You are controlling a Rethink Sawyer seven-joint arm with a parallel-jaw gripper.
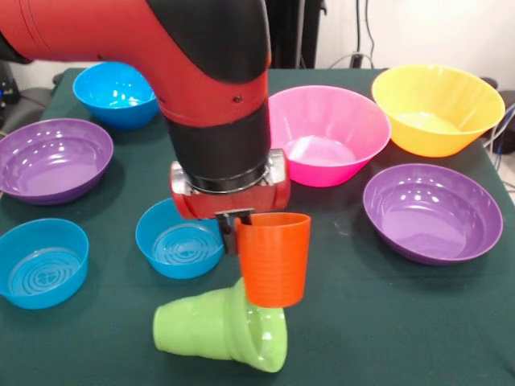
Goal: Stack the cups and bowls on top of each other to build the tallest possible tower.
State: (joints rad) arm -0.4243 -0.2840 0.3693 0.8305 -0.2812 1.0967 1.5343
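My gripper (240,232) is shut on the left rim of the plain orange cup (274,259), which hangs upright just below the wrist. One dark finger (231,233) shows outside the rim; the other is hidden. Right under the cup, a ridged lime green cup (191,326) lies on its side, nested with another lime green cup (262,331) that is also tipped on its side. The orange cup's base overlaps the green cups' upper edge; I cannot tell whether they touch. No tower stands anywhere.
Loose bowls ring the green-clothed table (378,322): pink (326,133), yellow-orange (438,108), purple at the right (433,211), purple at the left (52,158), and blue ones at the back (117,92), beside the wrist (179,239) and front left (42,261).
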